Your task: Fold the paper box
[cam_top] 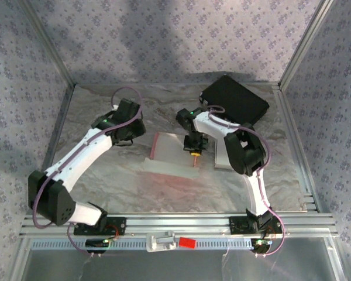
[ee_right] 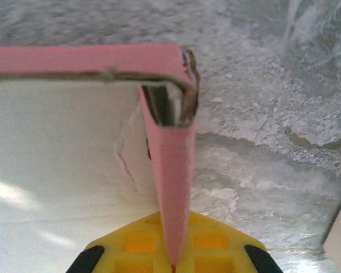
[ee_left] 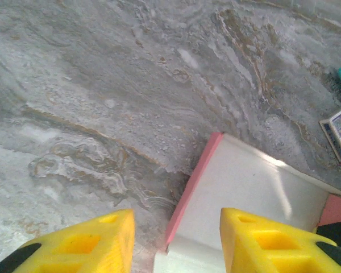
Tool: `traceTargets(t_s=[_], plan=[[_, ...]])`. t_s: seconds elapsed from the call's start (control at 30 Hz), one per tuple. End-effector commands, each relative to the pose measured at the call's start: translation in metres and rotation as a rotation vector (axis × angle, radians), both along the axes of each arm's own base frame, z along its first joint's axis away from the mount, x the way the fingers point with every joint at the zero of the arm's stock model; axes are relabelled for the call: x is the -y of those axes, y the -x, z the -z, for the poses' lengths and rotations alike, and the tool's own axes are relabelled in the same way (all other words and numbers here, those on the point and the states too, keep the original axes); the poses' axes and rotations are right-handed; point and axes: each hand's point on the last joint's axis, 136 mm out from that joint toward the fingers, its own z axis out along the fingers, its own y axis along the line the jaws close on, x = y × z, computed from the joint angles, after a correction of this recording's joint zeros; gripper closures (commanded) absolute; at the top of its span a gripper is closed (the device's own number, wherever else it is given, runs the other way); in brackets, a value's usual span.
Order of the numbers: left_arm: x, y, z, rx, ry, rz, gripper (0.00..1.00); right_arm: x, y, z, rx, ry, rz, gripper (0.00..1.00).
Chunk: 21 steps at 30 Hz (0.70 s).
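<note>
Right wrist | pink-and-white paper box [ee_right: 74, 170] | right end effector [ee_right: 173, 259] pinches its wall | left end effector [ee_left: 176, 222] spread

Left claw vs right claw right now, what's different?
The left claw is open, jaws apart, holding nothing; the right claw is shut on a pink side wall of the paper box. The left claw hovers clear of the box's left edge, the right claw is at its right edge. Both have yellow fingers.
</note>
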Motion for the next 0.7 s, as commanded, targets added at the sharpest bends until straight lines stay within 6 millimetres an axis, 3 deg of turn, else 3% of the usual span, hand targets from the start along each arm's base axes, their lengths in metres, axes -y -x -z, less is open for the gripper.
traceTargets(t_s=[0.0, 0.23, 0.43, 0.53, 0.67], plan=[[-0.016, 0.027, 0.02, -0.093, 0.016, 0.0, 0.6, -0.001, 0.014, 0.029, -0.134, -0.063, 0.141, 1.0], [-0.029, 0.073, 0.078, -0.229, 0.16, -0.078, 0.68, -0.01, 0.013, 0.027, -0.174, -0.16, 0.308, 0.99], [-0.002, 0.084, 0.116, -0.259, 0.396, -0.131, 0.69, -0.024, 0.014, 0.024, -0.193, -0.23, 0.386, 0.92], [0.013, 0.076, 0.118, -0.225, 0.491, -0.146, 0.68, -0.037, 0.017, 0.021, -0.208, -0.29, 0.432, 0.76], [0.026, 0.061, 0.11, -0.179, 0.545, -0.151, 0.67, -0.043, 0.019, 0.001, -0.174, -0.302, 0.418, 0.51]])
